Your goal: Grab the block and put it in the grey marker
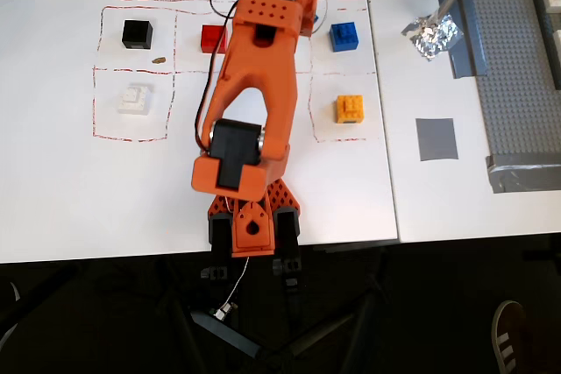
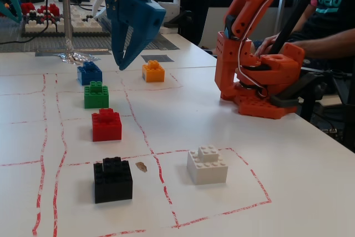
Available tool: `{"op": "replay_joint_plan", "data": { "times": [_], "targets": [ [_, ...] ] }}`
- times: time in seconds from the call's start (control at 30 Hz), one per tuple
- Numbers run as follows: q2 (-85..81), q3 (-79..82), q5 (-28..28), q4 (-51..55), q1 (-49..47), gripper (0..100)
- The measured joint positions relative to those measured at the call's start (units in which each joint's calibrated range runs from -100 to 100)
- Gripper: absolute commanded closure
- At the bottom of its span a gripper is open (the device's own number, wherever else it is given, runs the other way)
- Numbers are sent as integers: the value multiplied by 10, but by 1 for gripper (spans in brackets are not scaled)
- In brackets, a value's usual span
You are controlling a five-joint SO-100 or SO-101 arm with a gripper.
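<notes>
The blue block (image 1: 344, 36) (image 2: 89, 72) stands on the white table, at the far end of a row of blocks in the fixed view. The grey marker (image 1: 436, 138) (image 2: 157, 58) is a flat square patch on the neighbouring table, empty. My gripper (image 2: 120, 67) has blue fingers and hangs in the air, tips down, to the right of the blue block and the green block (image 2: 96, 94) in the fixed view. Its tips nearly meet and it holds nothing. In the overhead view the orange arm (image 1: 259, 85) hides the gripper and the green block.
An orange-yellow block (image 1: 350, 109) (image 2: 153, 71), a red block (image 1: 213, 38) (image 2: 106, 125), a black block (image 1: 137, 34) (image 2: 112, 180) and a white block (image 1: 135, 98) (image 2: 207, 165) stand in red-lined squares. Crumpled foil (image 1: 431, 35) and a studded grey baseplate (image 1: 517, 67) lie beyond the marker.
</notes>
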Motion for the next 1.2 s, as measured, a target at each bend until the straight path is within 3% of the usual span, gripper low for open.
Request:
{"op": "replay_joint_plan", "data": {
  "times": [0.27,0.6,1.03,1.2],
  "targets": [
    [143,-98,-38,0,81,88],
    [211,-167,-56,0,97,77],
    [294,-267,-65,0,128,69],
    [319,-267,-66,0,141,70]
  ]
}}
